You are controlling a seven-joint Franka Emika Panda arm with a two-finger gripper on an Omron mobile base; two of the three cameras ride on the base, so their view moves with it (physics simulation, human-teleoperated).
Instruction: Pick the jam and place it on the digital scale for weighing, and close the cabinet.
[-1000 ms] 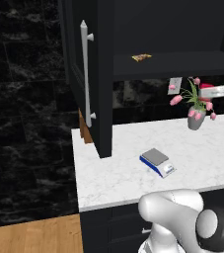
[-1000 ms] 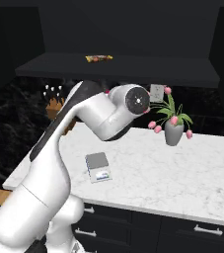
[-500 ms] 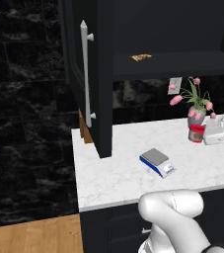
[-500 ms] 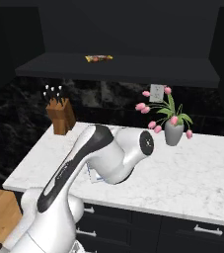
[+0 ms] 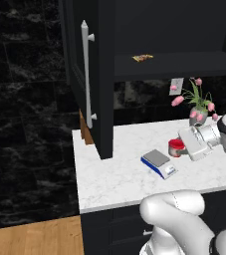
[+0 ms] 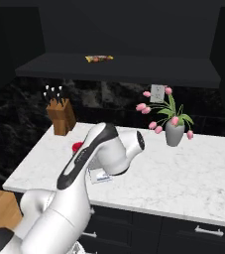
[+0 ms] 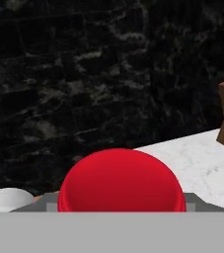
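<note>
The jam [image 5: 174,146], a squat red jar, hangs low over the counter with my gripper [image 5: 180,147] shut on it from the right. It is just right of and behind the digital scale [image 5: 158,163], a flat blue-edged white scale with a grey platform. In the hand view the jam [image 7: 121,180] sits large between my fingers. From the right base view, the jam [image 6: 77,147] peeks out beside my arm, which hides most of the digital scale [image 6: 99,177]. The black wall cabinet's door [image 5: 87,74] stands open with its long silver handle facing me.
A vase of pink tulips [image 5: 199,107] stands at the back right of the marble counter [image 5: 114,174]. A knife block [image 6: 61,116] sits at the back left. A yellow-brown packet [image 5: 143,58] lies on the cabinet shelf. My arm's elbow [image 6: 119,154] looms over the counter's middle.
My arm has swung down and left with the jam, from beside the tulip vase to just by the scale.
</note>
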